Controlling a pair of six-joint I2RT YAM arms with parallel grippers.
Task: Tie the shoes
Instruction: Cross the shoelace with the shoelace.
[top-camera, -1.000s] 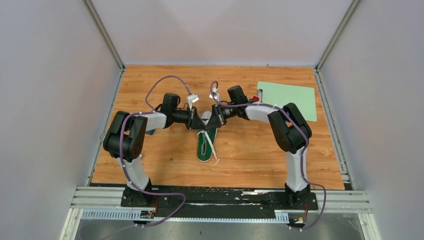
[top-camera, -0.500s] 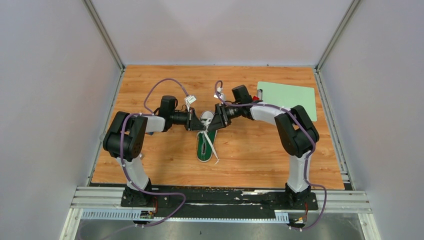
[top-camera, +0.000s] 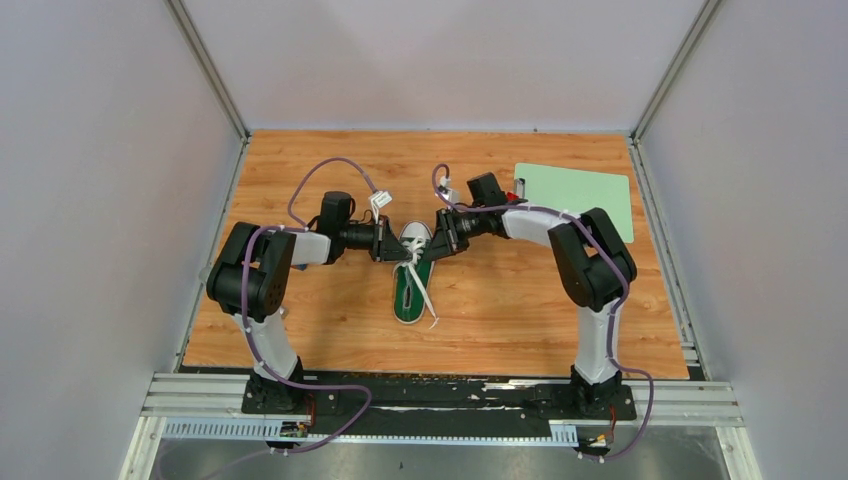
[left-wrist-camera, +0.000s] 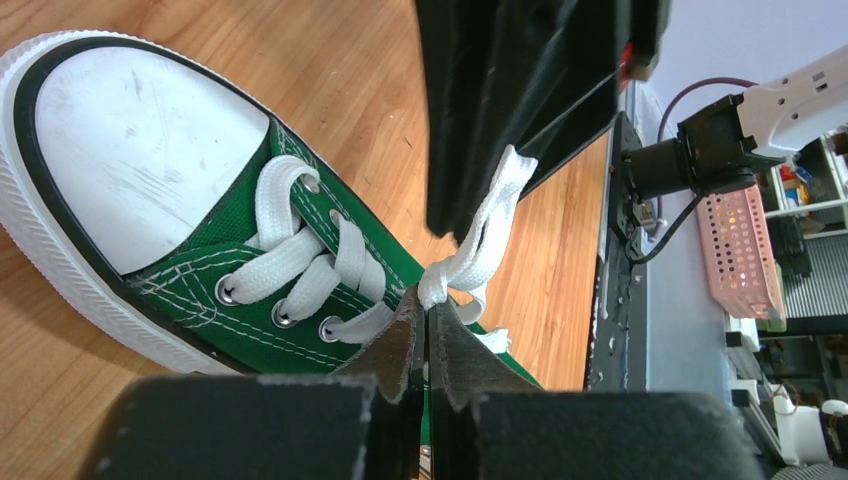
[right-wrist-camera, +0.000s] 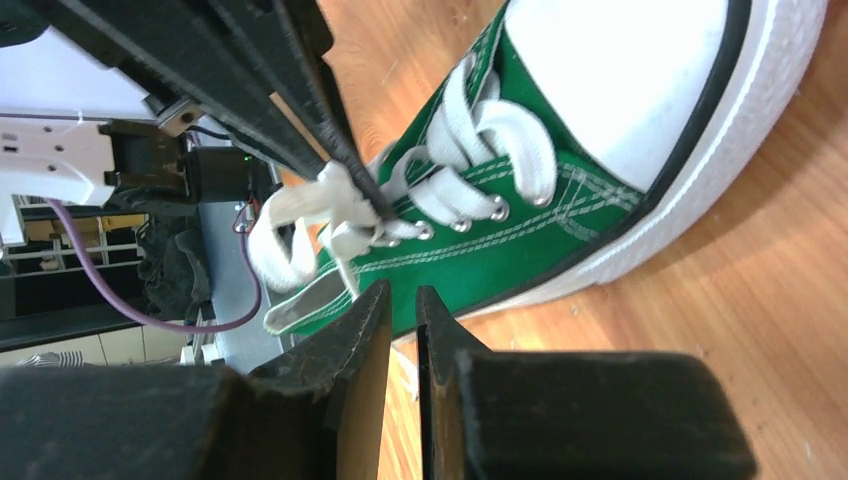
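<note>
Far left: extends in over the wooden table (top-camera: 510, 310) with the left gripper (top-camera: 392, 244), low at the shoe's front. Presses both fingers (left-wrist-camera: 405, 335) together, clamped on a strand of the white laces (left-wrist-camera: 300, 262) just where the strands cross above the eyelets.

Next, near the table's middle, between the two arms: the green sneaker (top-camera: 410, 285), flat on its sole. Points its white toe cap (left-wrist-camera: 130, 150) away from the arm bases, toward the far wall. Runs heel-to-toe along the near-far line, toe swung slightly to the right. Spills loose lace ends over its right side onto the wood.

Then, from the right: meets the toe's right flank with the right gripper (top-camera: 433, 243), facing the left one across the laces. Shows, in the right wrist view, fingers a narrow slit apart with nothing between them. Unclear whether the raised lace loop touches that gripper's outer side.

Furthest right, at the far right corner: a pale green mat (top-camera: 580, 198), lying flat, well apart from the sneaker.
</note>
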